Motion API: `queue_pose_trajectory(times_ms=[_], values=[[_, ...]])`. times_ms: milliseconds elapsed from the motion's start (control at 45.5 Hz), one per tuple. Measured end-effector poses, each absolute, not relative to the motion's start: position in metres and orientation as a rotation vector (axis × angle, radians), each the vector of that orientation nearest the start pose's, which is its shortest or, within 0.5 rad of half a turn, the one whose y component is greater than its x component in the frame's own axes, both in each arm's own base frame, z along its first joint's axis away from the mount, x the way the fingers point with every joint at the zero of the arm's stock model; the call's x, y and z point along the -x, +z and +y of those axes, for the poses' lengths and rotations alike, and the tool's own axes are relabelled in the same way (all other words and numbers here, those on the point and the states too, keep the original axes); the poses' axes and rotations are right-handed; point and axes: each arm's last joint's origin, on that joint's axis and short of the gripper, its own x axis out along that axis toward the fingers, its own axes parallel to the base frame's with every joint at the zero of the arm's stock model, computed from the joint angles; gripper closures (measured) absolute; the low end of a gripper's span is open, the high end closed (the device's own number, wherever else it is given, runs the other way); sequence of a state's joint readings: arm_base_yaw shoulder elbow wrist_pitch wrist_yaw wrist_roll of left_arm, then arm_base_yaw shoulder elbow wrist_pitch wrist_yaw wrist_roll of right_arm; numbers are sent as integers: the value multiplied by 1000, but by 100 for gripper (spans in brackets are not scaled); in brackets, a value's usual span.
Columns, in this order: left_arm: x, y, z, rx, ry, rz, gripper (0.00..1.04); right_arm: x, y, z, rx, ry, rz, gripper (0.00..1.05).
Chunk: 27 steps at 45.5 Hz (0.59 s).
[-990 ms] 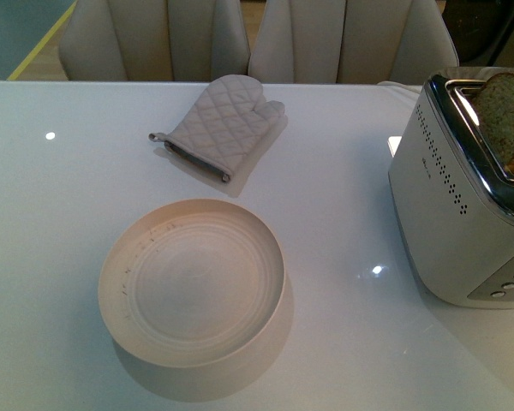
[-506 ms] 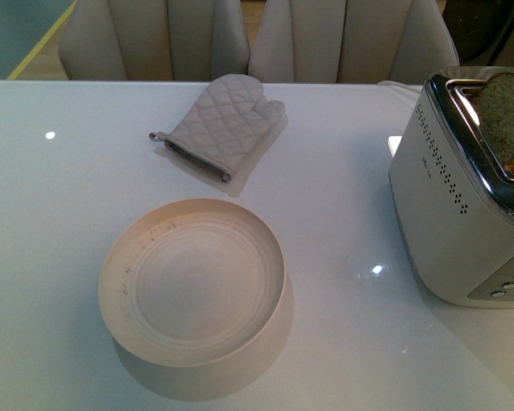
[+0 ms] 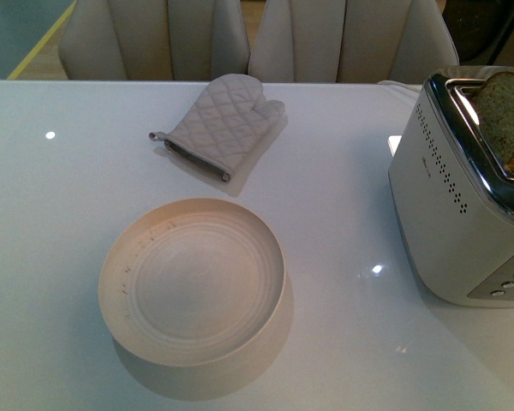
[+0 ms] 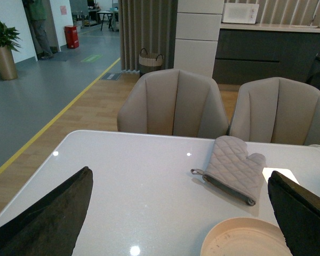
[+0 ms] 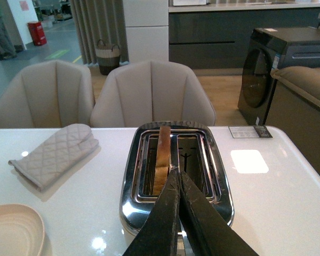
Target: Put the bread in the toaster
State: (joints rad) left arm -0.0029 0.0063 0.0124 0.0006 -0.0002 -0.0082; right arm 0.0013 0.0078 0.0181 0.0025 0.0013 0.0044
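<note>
The bread (image 3: pixel 504 110) stands upright in a slot of the silver toaster (image 3: pixel 454 214) at the table's right edge, its top sticking out. In the right wrist view the bread (image 5: pixel 161 157) sits in one slot of the toaster's chrome top (image 5: pixel 176 170); the other slot is empty. My right gripper (image 5: pixel 177 172) is shut and empty, held above the toaster's near end. My left gripper (image 4: pixel 181 184) is open and empty, its dark fingers (image 4: pixel 53 216) wide apart above the table's left part. Neither gripper shows in the front view.
A cream plate (image 3: pixel 193 287) sits empty at the table's front middle. A quilted beige oven mitt (image 3: pixel 221 124) lies behind it. Two beige chairs (image 3: pixel 265 38) stand at the far edge. A small card (image 5: pixel 249 132) lies beyond the toaster.
</note>
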Motion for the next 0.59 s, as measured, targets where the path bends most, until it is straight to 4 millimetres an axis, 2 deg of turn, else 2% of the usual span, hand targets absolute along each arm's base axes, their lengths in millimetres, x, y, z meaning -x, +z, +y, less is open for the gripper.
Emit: queue_pose_trajectory(times_ms=[132,594], values=[[-97,167,0,8,-3,-7,7,-97,169,0,-4,0,-13,103],[-97,167,0,8,-3,-7,7,-97,169,0,-3,0,-14,8]])
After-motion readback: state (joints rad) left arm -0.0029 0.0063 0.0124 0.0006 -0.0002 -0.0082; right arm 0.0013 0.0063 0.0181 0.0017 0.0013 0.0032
